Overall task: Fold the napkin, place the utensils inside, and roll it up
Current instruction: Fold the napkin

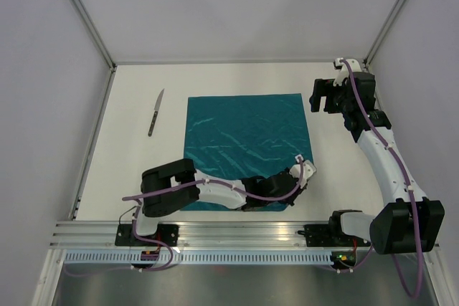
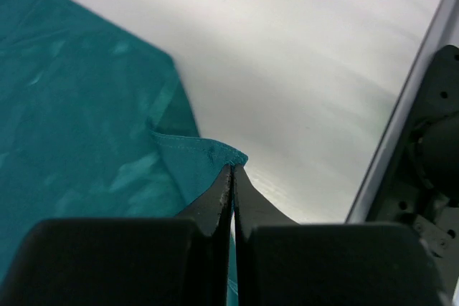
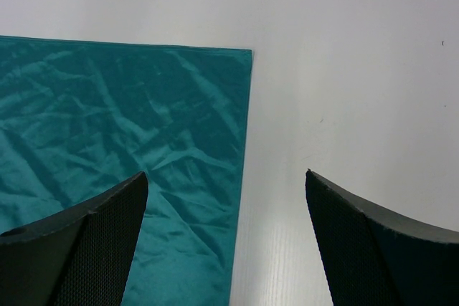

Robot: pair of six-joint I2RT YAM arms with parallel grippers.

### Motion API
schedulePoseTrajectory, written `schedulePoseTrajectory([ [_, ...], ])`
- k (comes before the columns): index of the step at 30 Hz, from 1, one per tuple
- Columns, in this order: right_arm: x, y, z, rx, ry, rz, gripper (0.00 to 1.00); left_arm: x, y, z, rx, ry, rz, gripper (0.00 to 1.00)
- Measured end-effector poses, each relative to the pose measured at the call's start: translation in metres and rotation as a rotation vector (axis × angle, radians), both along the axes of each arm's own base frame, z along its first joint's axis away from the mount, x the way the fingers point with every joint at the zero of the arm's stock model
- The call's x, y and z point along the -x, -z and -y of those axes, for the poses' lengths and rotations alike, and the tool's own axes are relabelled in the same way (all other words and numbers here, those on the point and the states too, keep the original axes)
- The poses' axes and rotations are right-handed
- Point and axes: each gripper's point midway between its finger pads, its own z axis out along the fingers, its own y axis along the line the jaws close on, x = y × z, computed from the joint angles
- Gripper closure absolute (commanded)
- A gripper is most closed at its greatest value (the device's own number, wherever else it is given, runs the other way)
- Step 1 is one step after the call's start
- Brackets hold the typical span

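My left hand [image 2: 233, 170] was closed tight on the napkin [image 1: 247, 141], pinching its near right corner [image 2: 215, 154], which stood a little lifted off the table [image 1: 344, 170]. The rest of the cloth lay flat and unfolded in the middle of the table, its edges roughly square to my bases. From that pinch, the whole napkin stretched away to the left and toward the far side, so I judged any fold would have to carry the corner across in one of those directions.

My right hand [image 1: 324, 95] hung open, fingers wide apart and holding nothing, just beside the far right corner. In its own view that corner's right edge ran down between the fingers. So I had one hand at each corner on the right side.

The knife [image 1: 156, 112] lay left of the napkin, apart from it, its long axis running near to far with the blade at the far end. My left arm's base was the nearer one to it.

I counted one napkin and one knife; no other utensil showed.
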Motion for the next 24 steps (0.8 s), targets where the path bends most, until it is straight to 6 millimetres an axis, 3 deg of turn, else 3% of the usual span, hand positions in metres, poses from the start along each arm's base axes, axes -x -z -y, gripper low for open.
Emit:
schedulePoseTrajectory([
  [6, -0.001, 0.002, -0.001, -0.001, -0.004, -0.006, 0.05, -0.034, 0.004, -0.032, 0.007, -0.099, -0.050, 0.98],
  [16, -0.001, 0.003, -0.002, -0.004, -0.009, -0.009, 0.05, -0.102, -0.019, -0.080, 0.082, -0.288, -0.099, 0.98],
  [24, -0.001, 0.004, -0.002, -0.005, -0.010, -0.011, 0.05, -0.149, -0.024, -0.124, 0.103, -0.420, -0.115, 0.98],
])
